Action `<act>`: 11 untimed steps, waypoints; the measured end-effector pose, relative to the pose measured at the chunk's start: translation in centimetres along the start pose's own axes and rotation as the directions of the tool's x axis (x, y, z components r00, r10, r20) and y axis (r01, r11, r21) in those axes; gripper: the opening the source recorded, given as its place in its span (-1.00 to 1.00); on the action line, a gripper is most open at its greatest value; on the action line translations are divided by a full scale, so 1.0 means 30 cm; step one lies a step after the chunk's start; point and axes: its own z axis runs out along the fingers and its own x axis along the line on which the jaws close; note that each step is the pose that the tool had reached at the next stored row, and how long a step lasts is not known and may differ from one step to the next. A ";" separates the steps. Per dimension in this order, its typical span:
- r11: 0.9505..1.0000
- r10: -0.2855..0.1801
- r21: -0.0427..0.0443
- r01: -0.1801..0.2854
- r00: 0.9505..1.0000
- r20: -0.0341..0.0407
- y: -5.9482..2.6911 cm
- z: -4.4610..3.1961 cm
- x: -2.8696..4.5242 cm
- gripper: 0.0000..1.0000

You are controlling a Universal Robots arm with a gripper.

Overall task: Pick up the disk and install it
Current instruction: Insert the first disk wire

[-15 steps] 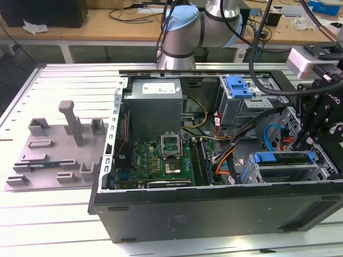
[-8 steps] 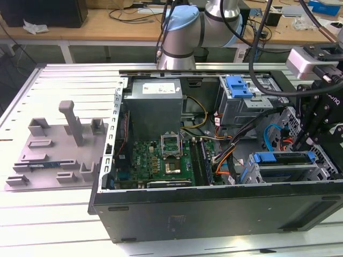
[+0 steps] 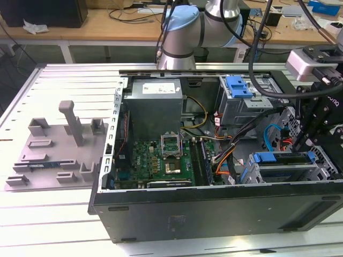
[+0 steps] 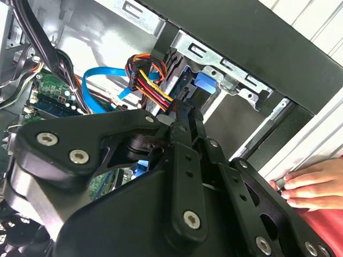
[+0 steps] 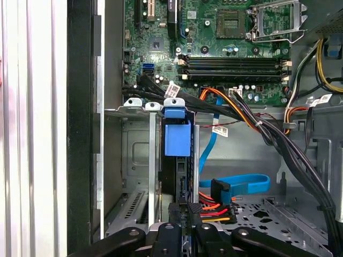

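One disk [image 5: 177,140] sits on edge in the drive cage [image 5: 136,155], its long axis running straight away from the hand [image 5: 187,214], which appears clamped across its near end (just beside a blue cable plug [image 5: 221,190]).

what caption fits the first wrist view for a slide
Gripper at the disk slotted in the drive cage, motherboard beyond

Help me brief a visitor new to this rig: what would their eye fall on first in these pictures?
First the open computer case in the middle of the exterior view, green motherboard bare. Then the black gripper at that view's right, just above the disk standing on edge in its blue carrier. In the second wrist view, a person's hand lies by the case's edge.
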 end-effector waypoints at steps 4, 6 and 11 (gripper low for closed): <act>1.000 0.000 0.000 0.000 1.000 0.000 0.000 0.004 0.000 -0.66; 1.000 0.000 0.000 0.000 1.000 0.000 0.000 0.005 0.000 -0.66; 1.000 0.000 0.000 0.000 1.000 0.000 0.000 0.010 0.000 -0.66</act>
